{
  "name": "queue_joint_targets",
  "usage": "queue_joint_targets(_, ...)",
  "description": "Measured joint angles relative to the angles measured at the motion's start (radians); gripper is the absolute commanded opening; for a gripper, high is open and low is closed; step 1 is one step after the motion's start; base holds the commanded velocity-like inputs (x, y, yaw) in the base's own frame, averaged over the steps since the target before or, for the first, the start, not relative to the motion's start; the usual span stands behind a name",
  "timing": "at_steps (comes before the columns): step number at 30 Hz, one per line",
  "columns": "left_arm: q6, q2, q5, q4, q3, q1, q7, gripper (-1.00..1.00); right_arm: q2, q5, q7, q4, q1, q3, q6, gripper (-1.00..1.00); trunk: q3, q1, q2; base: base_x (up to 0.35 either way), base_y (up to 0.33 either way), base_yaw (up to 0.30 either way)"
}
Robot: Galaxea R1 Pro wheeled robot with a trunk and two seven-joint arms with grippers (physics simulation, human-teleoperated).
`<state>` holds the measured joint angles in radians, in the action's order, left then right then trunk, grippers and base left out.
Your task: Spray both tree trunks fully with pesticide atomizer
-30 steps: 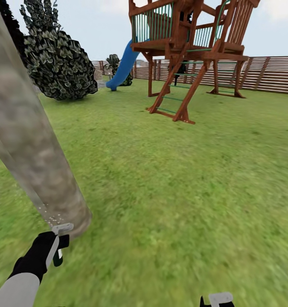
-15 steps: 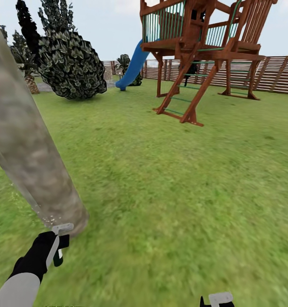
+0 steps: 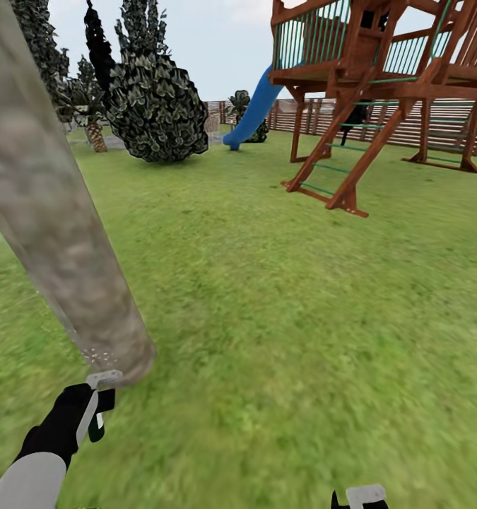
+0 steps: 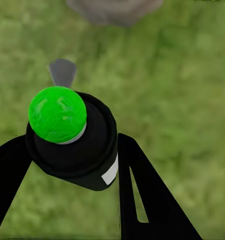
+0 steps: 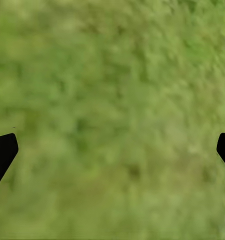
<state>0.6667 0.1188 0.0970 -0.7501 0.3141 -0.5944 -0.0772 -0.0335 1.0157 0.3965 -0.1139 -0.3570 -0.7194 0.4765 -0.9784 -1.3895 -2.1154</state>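
Note:
A thick mottled beige-grey tree trunk leans across the left of the head view, and its base meets the grass just beyond my left hand. Fine white pesticide speckles dot the bark at that base. My left gripper is shut on the pesticide atomizer, held close in front of the trunk foot. In the left wrist view the atomizer is a black bottle with a green round top and a small white label, clamped between the black fingers. My right gripper hangs open over bare grass.
A red-brown wooden play tower with a slanted ladder stands at the far right, with a blue slide behind it. A dark round bush and a small palm are far left. A slatted fence closes the lawn.
The camera has turned left, so the play tower, slide and bush sit further right in the picture. Both arms hold the same place in the view. Speckles stay at the trunk base.

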Motion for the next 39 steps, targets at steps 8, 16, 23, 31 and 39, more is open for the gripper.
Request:
queue_joint_targets(8, 0.0, 0.0, 0.0, 0.0, 0.0, 0.0, 0.0, -1.0, 0.0, 0.0, 0.0, 0.0, 0.0, 0.0, 0.0, 1.0, 0.0, 0.0, 0.0, 0.152, -0.268, 0.276)
queue_joint_targets(16, -0.014, 0.002, 0.0, 0.0, 0.003, 0.0, 0.002, -1.0, 0.0, 0.0, 0.0, 0.0, 0.0, 0.0, 0.0, 1.0, 0.0, 0.0, 0.0, 0.149, -0.19, 0.276)
queue_joint_targets(23, 0.0, -0.051, 0.005, -0.077, -0.021, -0.057, 0.013, -1.0, 0.0, 0.0, 0.0, -0.001, 0.0, 0.0, 0.0, 1.0, 0.0, 0.0, 0.0, 0.002, -0.002, 0.26)
queue_joint_targets(31, 0.003, 0.045, -0.009, -0.083, -0.018, -0.055, 0.025, -1.0, 0.001, 0.0, 0.0, -0.001, 0.0, -0.001, 0.0, 1.0, 0.0, 0.0, 0.0, 0.0, 0.0, 0.069)
queue_joint_targets(39, 0.035, -0.066, 0.004, -0.105, -0.073, -0.135, 0.026, -1.0, 0.002, 0.0, 0.0, -0.001, 0.0, -0.003, 0.0, 1.0, 0.0, 0.0, 0.0, 0.0, 0.0, 0.0)
